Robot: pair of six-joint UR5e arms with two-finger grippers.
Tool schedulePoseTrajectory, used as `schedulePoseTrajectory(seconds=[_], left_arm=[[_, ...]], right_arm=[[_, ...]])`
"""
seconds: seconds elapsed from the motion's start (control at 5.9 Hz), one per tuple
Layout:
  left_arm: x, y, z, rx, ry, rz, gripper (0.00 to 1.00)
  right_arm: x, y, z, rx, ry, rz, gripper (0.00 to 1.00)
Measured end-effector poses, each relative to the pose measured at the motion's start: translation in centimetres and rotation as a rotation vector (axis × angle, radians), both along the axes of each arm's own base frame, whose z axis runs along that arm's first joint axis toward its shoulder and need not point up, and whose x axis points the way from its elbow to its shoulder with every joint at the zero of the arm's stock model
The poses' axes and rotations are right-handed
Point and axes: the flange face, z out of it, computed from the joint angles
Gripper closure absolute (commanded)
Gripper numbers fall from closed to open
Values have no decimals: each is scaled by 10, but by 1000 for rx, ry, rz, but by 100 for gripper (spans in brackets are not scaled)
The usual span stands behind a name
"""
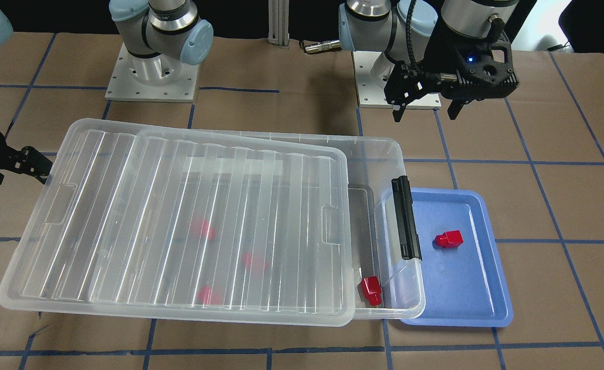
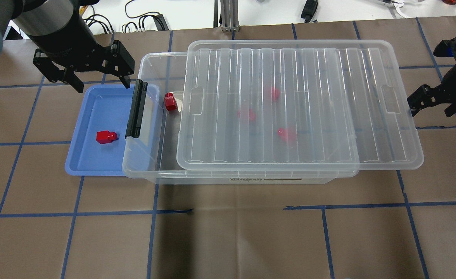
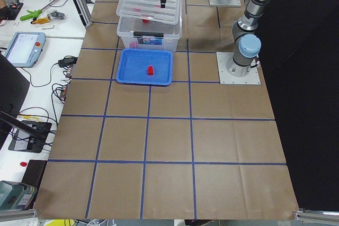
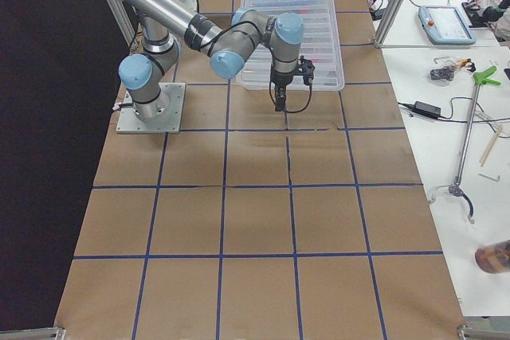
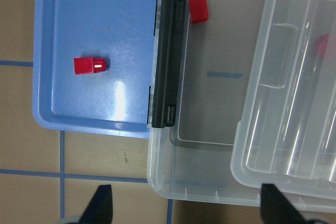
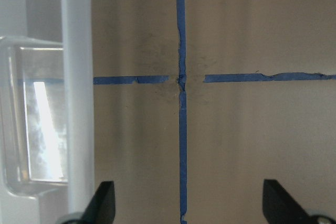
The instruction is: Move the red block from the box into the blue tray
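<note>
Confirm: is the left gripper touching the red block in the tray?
Apart. Left wrist view: red block alone on the blue tray, left gripper clear of it.

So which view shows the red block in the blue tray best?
The left wrist-mounted view: the red block is close, sharp and unobstructed on the blue tray, its stub visible. Overhead and front-facing views show it smaller but clear. Exterior left shows a tiny red speck. Exterior right and the right wrist view do not show it.
</note>
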Motion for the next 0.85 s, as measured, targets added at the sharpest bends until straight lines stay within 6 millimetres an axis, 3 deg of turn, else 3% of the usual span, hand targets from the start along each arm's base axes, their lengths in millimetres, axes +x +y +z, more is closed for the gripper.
schedulePoseTrajectory(seconds=[0.85], left_arm=[[0,-1,-1,-3,2,-4,2]], right_arm=[[42,-6,-4,-7,-34,59,0]])
